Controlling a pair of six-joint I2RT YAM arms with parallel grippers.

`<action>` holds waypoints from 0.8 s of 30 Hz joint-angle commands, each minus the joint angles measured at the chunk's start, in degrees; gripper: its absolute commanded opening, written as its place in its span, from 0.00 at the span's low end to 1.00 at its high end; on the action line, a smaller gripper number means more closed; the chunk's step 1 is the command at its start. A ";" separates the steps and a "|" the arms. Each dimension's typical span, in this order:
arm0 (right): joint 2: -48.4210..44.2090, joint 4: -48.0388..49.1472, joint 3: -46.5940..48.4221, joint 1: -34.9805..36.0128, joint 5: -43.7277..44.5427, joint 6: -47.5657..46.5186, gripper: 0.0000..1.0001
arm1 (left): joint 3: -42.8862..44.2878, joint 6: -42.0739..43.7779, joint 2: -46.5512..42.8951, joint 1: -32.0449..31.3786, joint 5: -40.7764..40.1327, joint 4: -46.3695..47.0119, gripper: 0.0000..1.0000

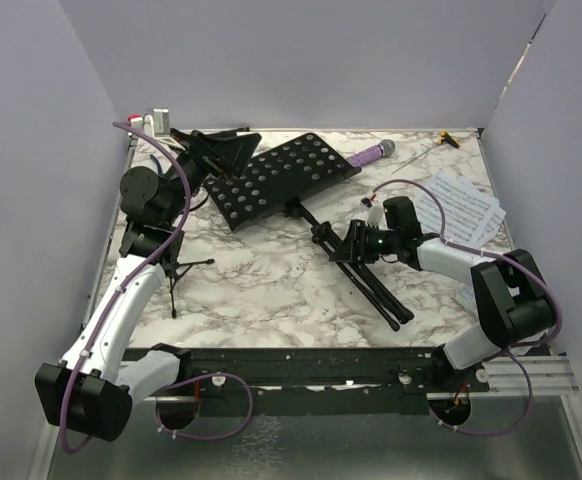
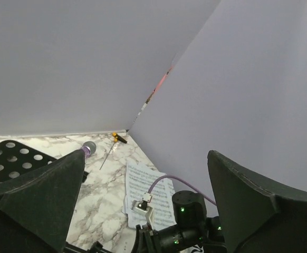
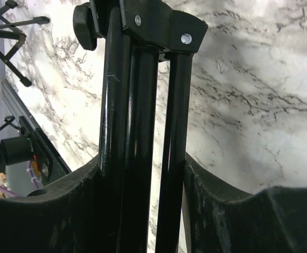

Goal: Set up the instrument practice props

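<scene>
The black music stand lies flat on the marble table, its perforated desk (image 1: 281, 178) at the back and its folded legs (image 1: 381, 290) pointing to the front. My right gripper (image 1: 352, 246) is shut on the stand's leg bundle (image 3: 137, 105), with the fingers (image 3: 64, 211) pressing both sides. My left gripper (image 1: 221, 148) is open and empty, raised by the desk's back-left edge. The purple microphone (image 1: 371, 153) lies at the back and also shows in the left wrist view (image 2: 88, 148). The white sheet-music pages (image 1: 461, 205) lie at the right. The small tripod mic stand (image 1: 176, 270) lies at the left.
A thin rod with a yellow-and-black handle (image 1: 441, 140) lies at the back right corner. The left arm's wrist camera and its plug are over the back left corner. Grey walls close in the table on three sides. Purple cables run along both arms.
</scene>
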 commanded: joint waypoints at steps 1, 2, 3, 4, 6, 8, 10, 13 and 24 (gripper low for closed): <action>-2.35 17.40 5.13 0.21 -5.10 1.62 0.01 | -1.36 2.03 -1.67 -0.21 -0.40 -3.46 0.99; -2.19 17.68 5.39 0.19 -5.51 2.38 0.00 | -1.92 1.91 -1.84 -0.18 -0.10 -4.11 0.99; -2.12 17.95 5.93 0.19 -6.01 3.20 0.01 | -2.71 1.67 -1.90 -0.16 0.26 -4.50 0.99; -2.12 18.55 6.37 0.19 -6.51 4.15 0.01 | -3.56 1.18 -1.89 -0.16 0.59 -4.59 0.99; -2.47 19.66 6.93 0.20 -7.32 6.34 0.01 | -5.85 -0.73 -1.95 -0.16 0.89 -4.59 0.99; -3.04 20.91 7.31 0.19 -7.71 8.71 0.01 | -8.02 -2.94 -1.48 -0.29 1.71 -4.56 0.99; -3.56 22.24 7.66 0.28 -8.08 10.94 0.00 | -10.36 -5.12 -0.79 -0.82 2.44 -4.61 0.99; -4.31 25.59 7.67 0.22 -8.91 15.06 0.01 | -13.88 -7.08 0.81 -3.76 1.90 -4.35 0.99; -6.65 41.16 7.02 0.26 -11.71 30.28 0.00 | -23.53 -12.87 5.92 -13.43 -8.38 1.19 0.97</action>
